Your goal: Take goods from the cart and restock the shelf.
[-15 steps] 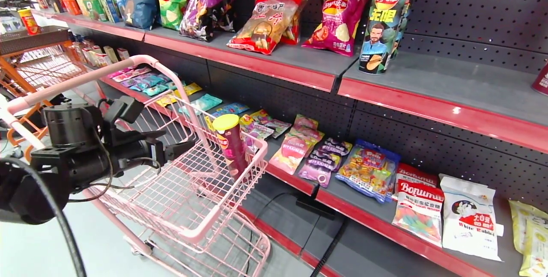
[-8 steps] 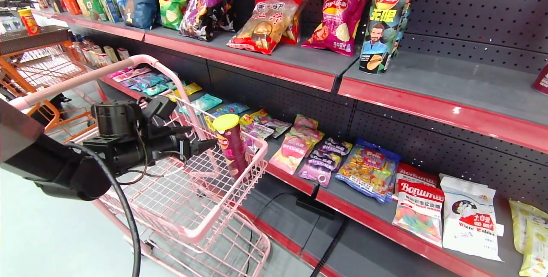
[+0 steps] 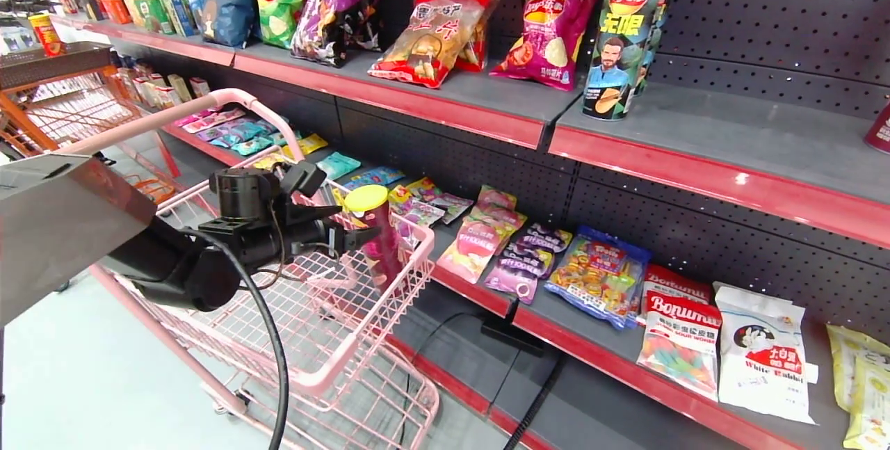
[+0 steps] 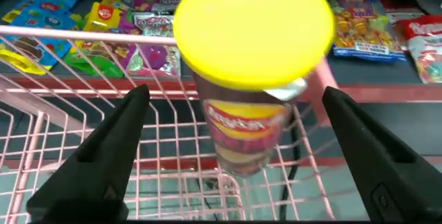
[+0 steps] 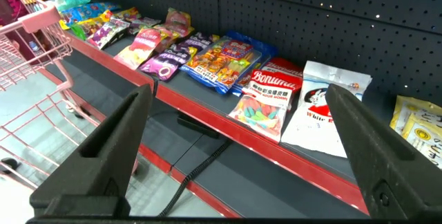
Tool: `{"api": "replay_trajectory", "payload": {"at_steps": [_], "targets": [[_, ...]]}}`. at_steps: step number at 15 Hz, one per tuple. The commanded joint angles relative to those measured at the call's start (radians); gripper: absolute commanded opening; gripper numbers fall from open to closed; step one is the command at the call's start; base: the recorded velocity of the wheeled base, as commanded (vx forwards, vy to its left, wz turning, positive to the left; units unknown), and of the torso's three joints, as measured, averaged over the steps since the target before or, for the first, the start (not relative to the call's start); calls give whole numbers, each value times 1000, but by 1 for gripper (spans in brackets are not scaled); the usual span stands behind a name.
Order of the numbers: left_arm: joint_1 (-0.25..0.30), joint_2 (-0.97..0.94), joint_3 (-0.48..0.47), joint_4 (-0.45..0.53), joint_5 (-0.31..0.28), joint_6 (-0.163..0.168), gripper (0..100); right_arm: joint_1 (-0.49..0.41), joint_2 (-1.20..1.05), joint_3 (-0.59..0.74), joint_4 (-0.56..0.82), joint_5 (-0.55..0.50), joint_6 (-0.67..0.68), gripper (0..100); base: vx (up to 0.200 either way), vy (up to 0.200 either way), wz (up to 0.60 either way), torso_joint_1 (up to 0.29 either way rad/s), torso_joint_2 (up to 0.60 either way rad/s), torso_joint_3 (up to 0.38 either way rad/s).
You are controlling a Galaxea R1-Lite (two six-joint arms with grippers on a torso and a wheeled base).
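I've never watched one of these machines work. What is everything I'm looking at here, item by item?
Pink wire shopping cart: one, pink, in front of the shelves.
Maroon crisp tube with yellow lid: one, maroon, upright in the cart's front corner.
Grey shelves with red edges: two levels, behind the cart.
Crisp bags: at least five, mixed colours, upper shelf.
Tall dark crisp tube: one in front, yellow-lidded, right of the bags.
Sweet packets: many, mixed colours, lower shelf.
Orange wire cart: one, far left.
Black cable: black, below the lower shelf.
Left gripper: black, open, at the maroon tube.
Right gripper: black, open, facing the sweet packets.
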Motion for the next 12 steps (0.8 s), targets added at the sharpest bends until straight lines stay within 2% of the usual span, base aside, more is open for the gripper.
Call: {"api": "replay_trajectory", "payload": {"at_steps": [1,9,10,12], "targets": [[-10,44,-37,-1,2,-2,100,0,0,0,0,0,0,100,0,0,0,0,0,0],[-27,90,-81,-1,5,-2,100,0,0,0,0,0,0,100,0,0,0,0,0,0],[-30,110,-104,-2,5,0,0,0,0,0,0,0,0,100,0,0,0,0,0,0],[-39,130,-121,-2,5,-2,0,0,0,0,0,0,0,100,0,0,0,0,0,0]]}}
